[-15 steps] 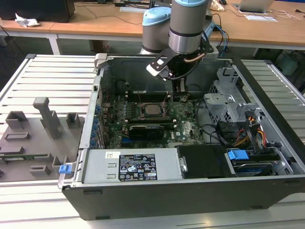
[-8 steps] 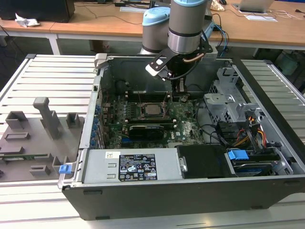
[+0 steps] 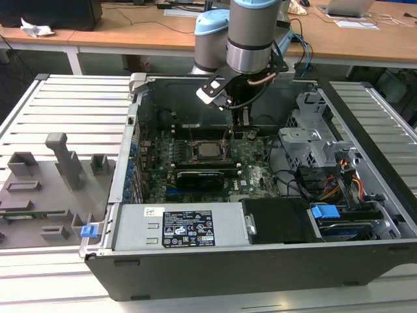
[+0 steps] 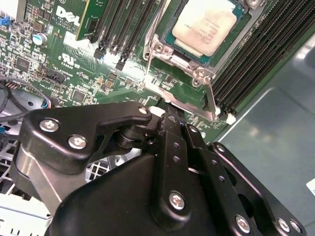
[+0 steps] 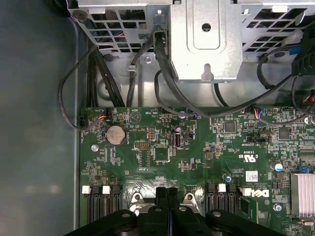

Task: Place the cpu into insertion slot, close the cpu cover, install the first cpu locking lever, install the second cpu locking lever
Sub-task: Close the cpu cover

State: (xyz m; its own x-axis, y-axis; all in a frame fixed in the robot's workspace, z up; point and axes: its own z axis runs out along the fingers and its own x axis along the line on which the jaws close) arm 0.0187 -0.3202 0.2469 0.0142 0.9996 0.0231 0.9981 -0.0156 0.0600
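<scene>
Tool (image 4: 170,115) clenched, pointing straight down, tip seemingly touching cpu cover (image 4: 179,61) edge, cpu (image 4: 209,24) seated inside

From where I stand, the cpu (image 4: 209,24) runs off the frame's edge in the second wrist view. There the gripper (image 4: 172,115), with its black links, blocks the stretch of motherboard (image 4: 64,64) behind it. At the centre of the exterior view the cpu cover (image 3: 193,151) is too small to tell whether it is latched down.
</scene>
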